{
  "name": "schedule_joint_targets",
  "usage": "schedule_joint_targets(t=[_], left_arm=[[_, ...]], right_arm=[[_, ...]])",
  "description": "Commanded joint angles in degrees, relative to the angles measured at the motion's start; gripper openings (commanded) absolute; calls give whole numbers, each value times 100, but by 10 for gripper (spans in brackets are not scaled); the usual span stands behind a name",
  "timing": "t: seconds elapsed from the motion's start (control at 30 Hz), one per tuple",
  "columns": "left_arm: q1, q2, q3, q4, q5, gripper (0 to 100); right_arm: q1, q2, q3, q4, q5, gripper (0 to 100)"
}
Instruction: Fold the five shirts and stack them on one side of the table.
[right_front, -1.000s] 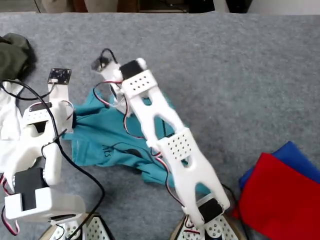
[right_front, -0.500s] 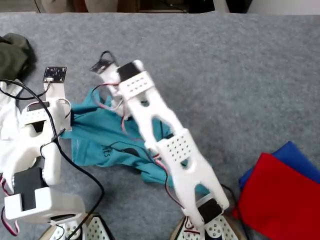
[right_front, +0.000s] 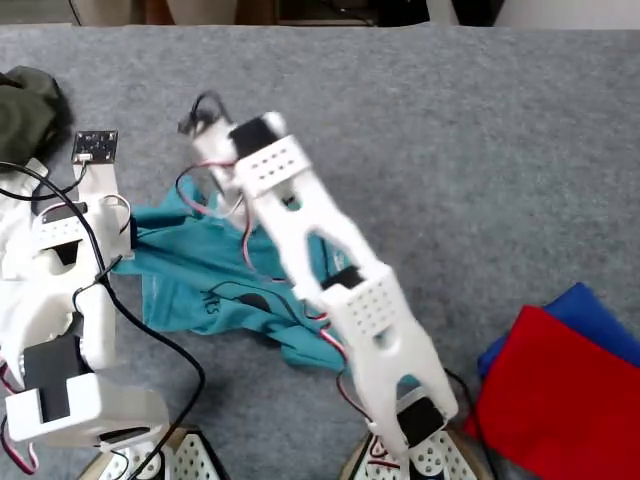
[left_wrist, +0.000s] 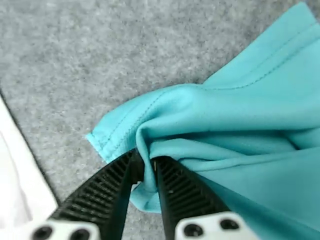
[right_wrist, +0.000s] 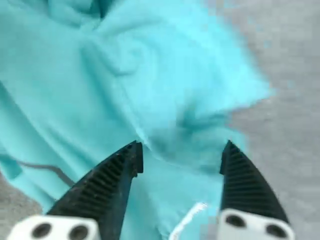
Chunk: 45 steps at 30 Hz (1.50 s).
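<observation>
A teal shirt (right_front: 215, 275) lies crumpled on the grey table, partly under the two white arms. My left gripper (left_wrist: 145, 172) is shut on a fold of the teal shirt (left_wrist: 235, 130) near its hemmed corner, at the shirt's left side in the high view (right_front: 128, 235). My right gripper (right_wrist: 180, 155) is open just above the teal shirt (right_wrist: 100, 90), near the shirt's far edge in the high view (right_front: 215, 180). A folded red shirt (right_front: 560, 395) lies on a blue one (right_front: 590, 315) at the right front.
A dark green garment (right_front: 25, 110) lies bunched at the far left corner. White cloth (right_front: 15, 235) sits at the left edge beside the left arm, and shows in the left wrist view (left_wrist: 15, 185). Bare grey table (right_front: 480, 150) stretches across the back right.
Both grippers have moved a little to the left. The left one has drawn the shirt's left part with it.
</observation>
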<state>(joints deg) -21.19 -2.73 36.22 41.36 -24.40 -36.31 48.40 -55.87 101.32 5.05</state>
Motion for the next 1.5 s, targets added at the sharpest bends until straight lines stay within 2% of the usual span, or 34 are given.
schedule_joint_targets(t=[0.0, 0.17, 0.4, 0.7, 1.0, 1.07, 1.2, 1.23, 1.47], left_arm=[[-88, -22, -281, -88, 62, 20], [-88, -13, -281, -88, 62, 20], [-79, -13, -281, -88, 62, 20], [-79, -13, -273, -88, 62, 20], [-79, -13, -273, -88, 62, 20], [-70, -13, -273, -88, 62, 20], [-70, -13, -264, -88, 62, 20], [-70, -13, -264, -88, 62, 20], [-70, -13, -264, -88, 62, 20]], right_arm=[[242, -1112, -347, 88, -44, 278], [593, -1253, -374, -308, -44, 277], [708, 154, -611, -1222, -62, 277], [708, 1692, -1719, -1187, -343, 277], [708, 1965, -1745, -765, -536, 275], [699, 1965, -1745, -686, -536, 237], [708, 1965, -1851, -686, -774, 41], [708, 1965, -1956, -668, -730, 19], [532, 1771, -2695, -642, -818, 26]])
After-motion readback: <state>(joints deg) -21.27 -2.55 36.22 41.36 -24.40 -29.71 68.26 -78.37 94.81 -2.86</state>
